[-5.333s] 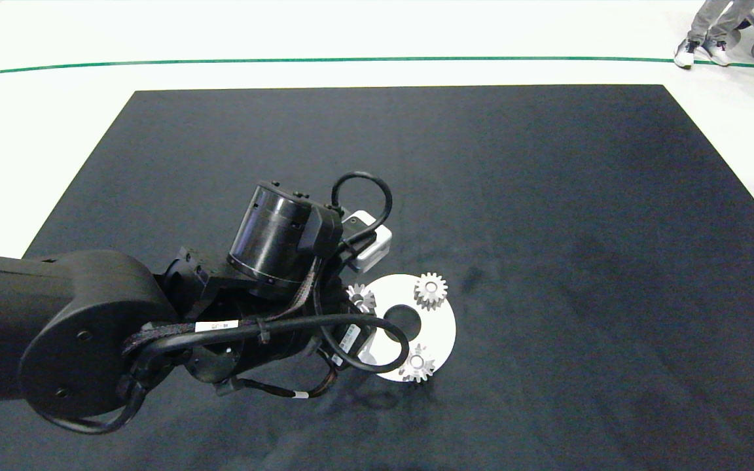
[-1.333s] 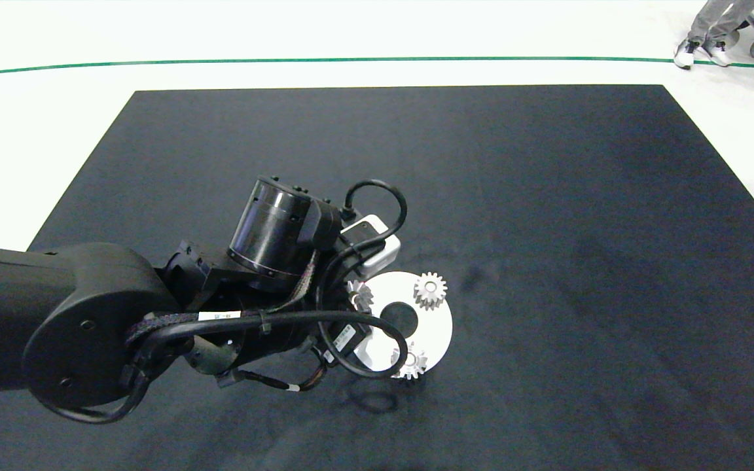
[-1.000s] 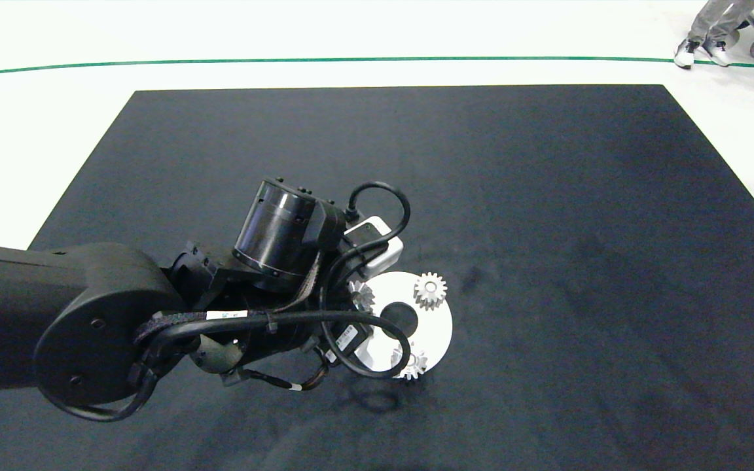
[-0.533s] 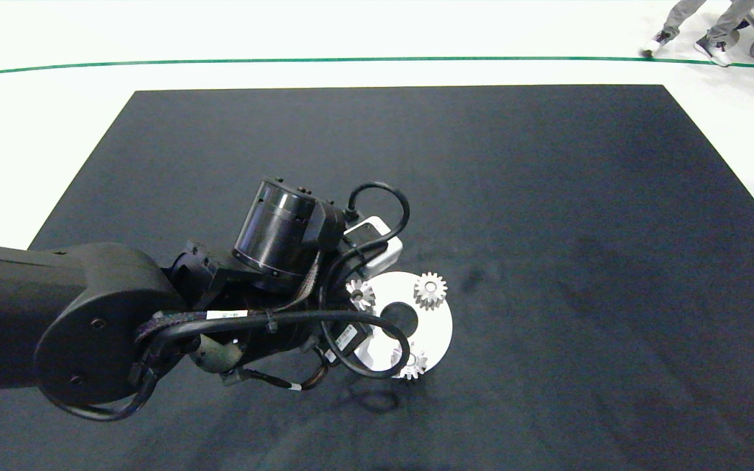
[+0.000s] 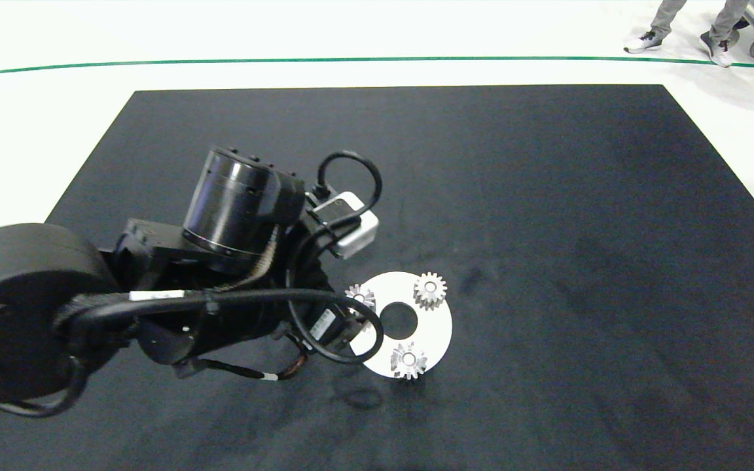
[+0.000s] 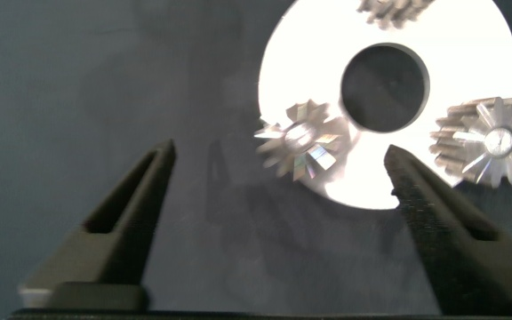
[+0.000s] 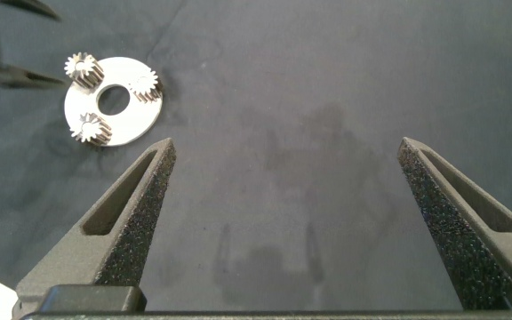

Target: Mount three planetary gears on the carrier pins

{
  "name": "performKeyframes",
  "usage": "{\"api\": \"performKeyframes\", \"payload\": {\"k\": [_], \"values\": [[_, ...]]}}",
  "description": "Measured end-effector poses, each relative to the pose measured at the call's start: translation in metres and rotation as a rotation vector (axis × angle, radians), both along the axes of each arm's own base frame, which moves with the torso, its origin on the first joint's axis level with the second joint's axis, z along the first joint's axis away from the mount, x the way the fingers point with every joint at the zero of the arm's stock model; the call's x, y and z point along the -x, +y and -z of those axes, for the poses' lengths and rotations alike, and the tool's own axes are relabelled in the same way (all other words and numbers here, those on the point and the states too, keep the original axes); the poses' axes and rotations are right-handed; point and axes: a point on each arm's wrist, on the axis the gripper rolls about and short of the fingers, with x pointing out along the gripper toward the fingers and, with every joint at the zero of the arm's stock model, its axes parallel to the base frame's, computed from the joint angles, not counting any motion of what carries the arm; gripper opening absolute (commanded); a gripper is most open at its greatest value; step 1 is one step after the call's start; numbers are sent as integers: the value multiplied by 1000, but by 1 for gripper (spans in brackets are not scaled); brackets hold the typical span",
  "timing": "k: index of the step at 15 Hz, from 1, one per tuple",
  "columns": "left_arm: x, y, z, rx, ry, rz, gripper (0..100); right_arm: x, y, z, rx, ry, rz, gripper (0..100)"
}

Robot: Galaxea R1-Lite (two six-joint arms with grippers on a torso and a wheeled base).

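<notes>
Silvery planetary gears [image 5: 430, 290] sit on the white disc [image 5: 439, 327] on the black desk [image 5: 547, 196], one on each of the carrier pins, which the gears mostly cover. In the head view the gear nearest the left arm [image 5: 359, 296] is partly hidden by the arm's cable. The left wrist view shows it whole [image 6: 302, 147], lying between the widely spread fingers of the left end effector [image 6: 278, 182], which hold nothing; another gear there is cut off by the picture's edge. The left end effector's own fingers are mostly hidden under the arm in the head view. The right end effector [image 7: 283, 178], fingers spread wide and empty, is well apart from the disc [image 7: 140, 120]; only the right wrist view shows it. A person's shoes [image 5: 642, 42] show beyond the desk.
</notes>
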Motion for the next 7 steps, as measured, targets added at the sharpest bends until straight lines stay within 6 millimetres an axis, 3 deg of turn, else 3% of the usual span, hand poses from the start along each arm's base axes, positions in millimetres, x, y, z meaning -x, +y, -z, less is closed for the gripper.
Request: {"api": "performKeyframes", "payload": {"k": [4,7], "values": [[17,63,-43,69,-71,-151,100,0,0,0,2,1,13,100],[44,116,-65,166,-97,-334,100,-1,-3,8,26,18,110,100]]}}
